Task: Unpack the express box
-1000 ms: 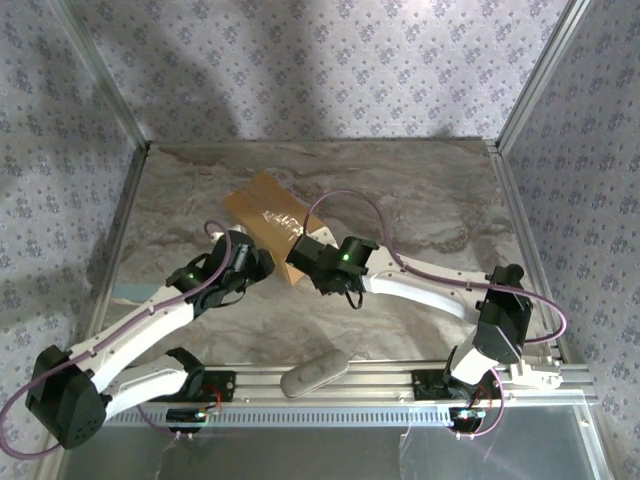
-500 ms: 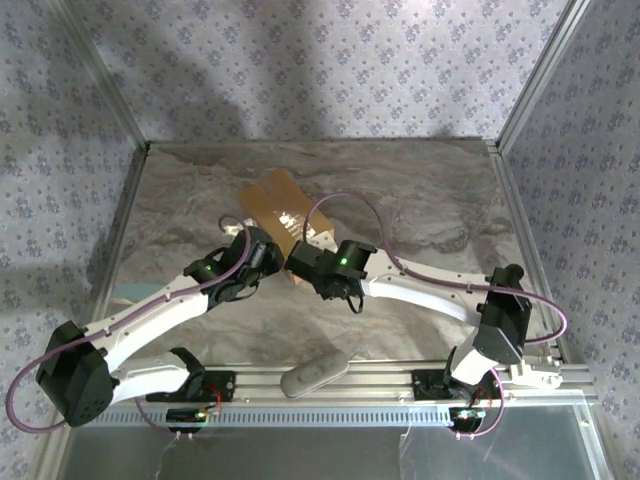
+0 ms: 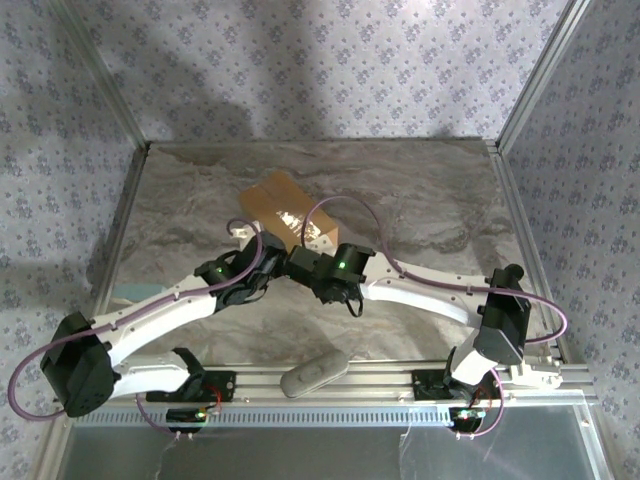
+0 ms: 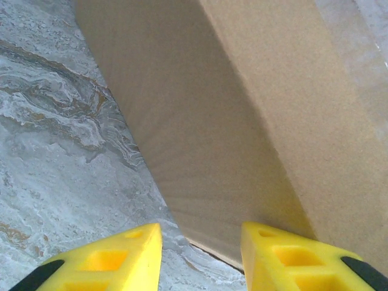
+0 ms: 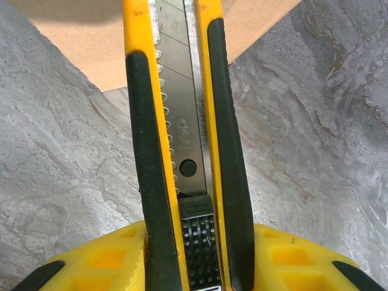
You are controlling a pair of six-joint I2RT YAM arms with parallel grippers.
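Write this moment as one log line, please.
left fingers: open, beside box | right fingers: gripping utility knife | box: closed, taped

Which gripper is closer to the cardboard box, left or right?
Left. The left gripper has its jaws open at a bottom corner of the express box. The right gripper sits farther back, jaws shut on a utility knife pointing at it.

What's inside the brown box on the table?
Nothing inside shows. The express box is shut, with shiny tape across its top, so whatever it holds is covered by cardboard. Only its plain brown outside is visible.
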